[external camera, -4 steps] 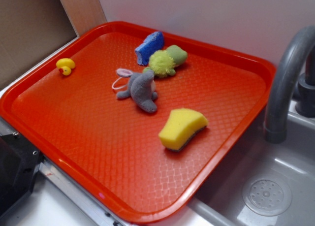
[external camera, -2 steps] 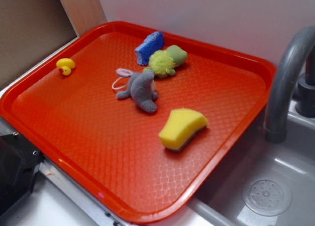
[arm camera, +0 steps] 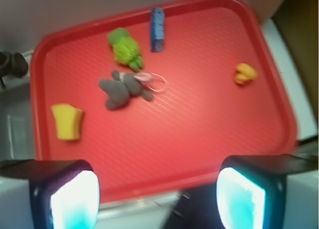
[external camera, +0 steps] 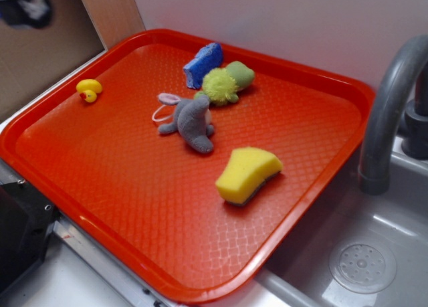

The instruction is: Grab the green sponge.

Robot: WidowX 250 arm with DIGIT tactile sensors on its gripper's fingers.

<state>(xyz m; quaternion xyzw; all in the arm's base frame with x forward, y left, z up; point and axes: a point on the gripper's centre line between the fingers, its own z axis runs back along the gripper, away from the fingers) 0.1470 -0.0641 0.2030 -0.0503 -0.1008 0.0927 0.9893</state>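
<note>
Green sponge [external camera: 247,174]: a yellow foam wedge with a thin dark layer along its lower face, lying on the red tray [external camera: 100,160] toward 4 o'clock of the tray's middle in the exterior view; nothing touches it. The wrist view places it [arm camera: 68,121] near the tray's rim at 9 o'clock and shows only its yellow faces, the dark layer being visible in the exterior view alone.

Grey plush mouse [external camera: 190,122] lies near the sponge, at its 11 o'clock in the exterior view, apart from it; the fuzzy lime-green toy [external camera: 224,83] sits beyond the mouse, with the blue sponge [external camera: 202,65] just beside it toward the far rim; a small yellow duck [external camera: 88,89] rests well apart near the 9 o'clock rim.

Gripper [arm camera: 158,196]: the wrist view shows two finger pads [arm camera: 75,201] at the bottom edge, set wide apart with nothing between them, high over the tray's near rim and well clear of the sponge; the exterior view shows only a blurred dark shape at top left, too indistinct to read.

Grey tap [external camera: 388,113] and sink [external camera: 374,247] appear at 3 o'clock in the exterior view and partly at the left edge of the wrist view.
</note>
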